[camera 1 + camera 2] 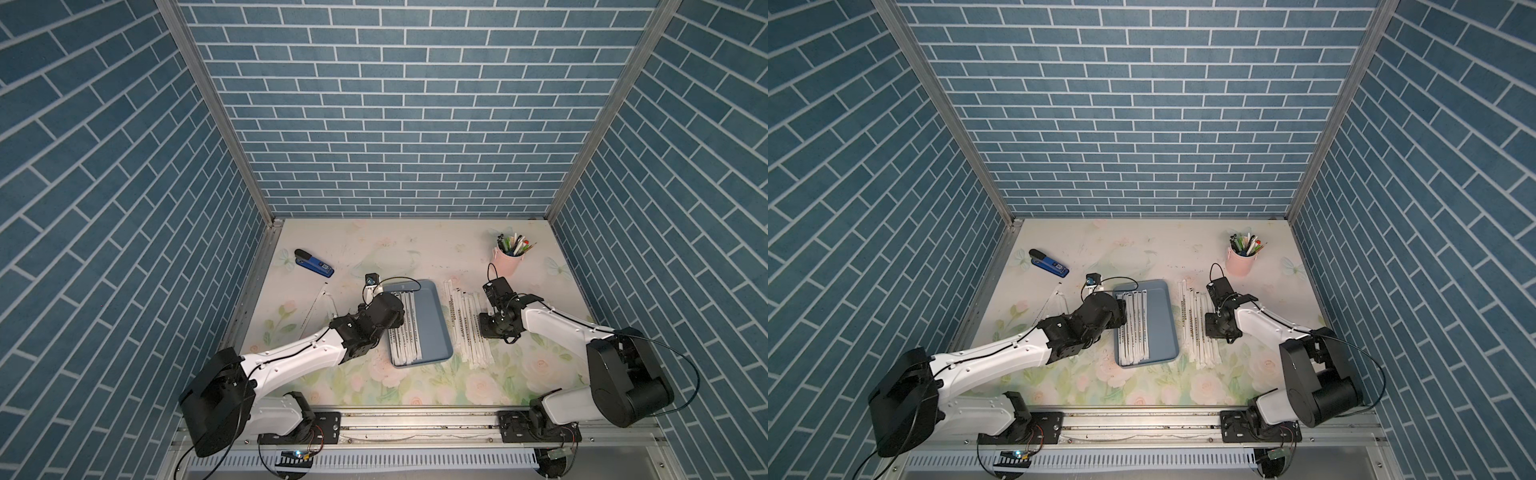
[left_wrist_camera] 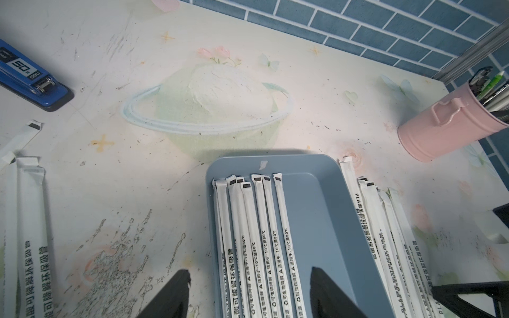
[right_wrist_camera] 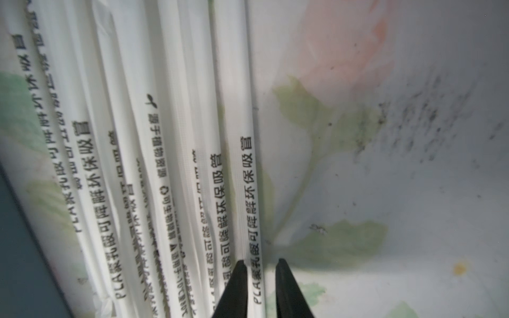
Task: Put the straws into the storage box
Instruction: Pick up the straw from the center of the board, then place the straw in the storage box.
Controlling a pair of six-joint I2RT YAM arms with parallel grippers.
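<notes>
The storage box (image 1: 434,320) is a blue-grey tray in the middle of the table, also in the left wrist view (image 2: 316,209). Several white-wrapped straws (image 1: 405,328) lie lengthwise in its left half. My left gripper (image 2: 249,269) hangs open over them, one finger outside the tray's left rim and one over the tray floor, gripping nothing. More straws (image 1: 467,326) lie side by side on the table right of the tray. My right gripper (image 3: 260,261) is down at that row's outer edge. Its jaws stand narrowly apart around the outermost straw (image 3: 249,170), with a small gap on one side.
A blue-and-black stapler (image 1: 313,262) lies at the back left. A pink cup (image 1: 508,259) of pens stands at the back right, behind the right arm. A few more wrapped straws (image 1: 322,305) lie on the table left of the left arm, also in the wrist view (image 2: 27,220).
</notes>
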